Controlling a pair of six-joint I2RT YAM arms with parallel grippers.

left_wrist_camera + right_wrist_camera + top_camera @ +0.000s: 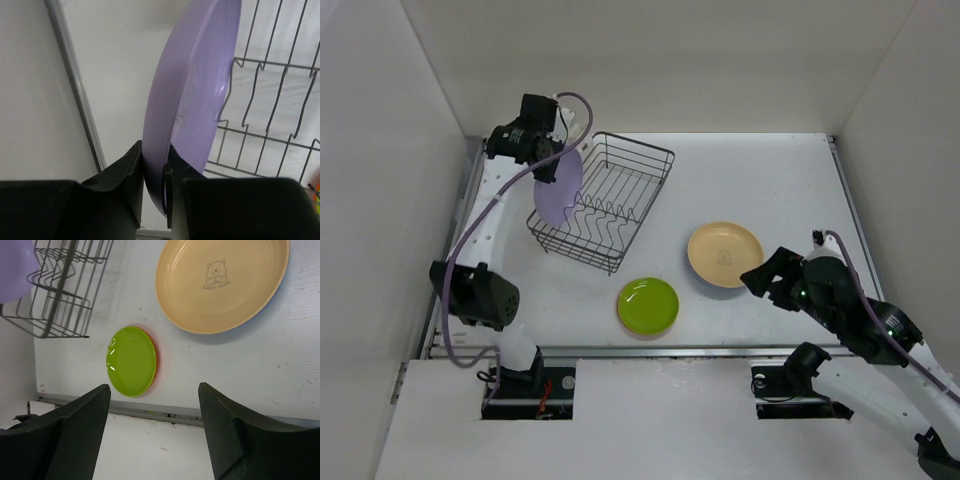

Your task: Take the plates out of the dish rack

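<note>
Lavender plate (558, 188) is the one in hand. It stands on edge at the 9 o'clock side of the dish rack (615, 200), which sits toward 10 o'clock on the table. The left gripper (155, 165) is clamped on the plate's rim, one finger on each face. The rack's slots look bare otherwise, so this appears to be the last plate to unload. Whether its lower rim has cleared the wires, I cannot tell.

Seen from above, the plate's long axis runs roughly from 1 to 7 o'clock, with its broad faces turned toward 4 and 10 o'clock.

The next move likely calls for lifting it clear, tipping it flat and carrying it toward 5 o'clock, where the green plate (648, 305) and tan plate (724, 254) lie. The right gripper (152, 390) hovers near the tan plate, jaws apart and empty.
</note>
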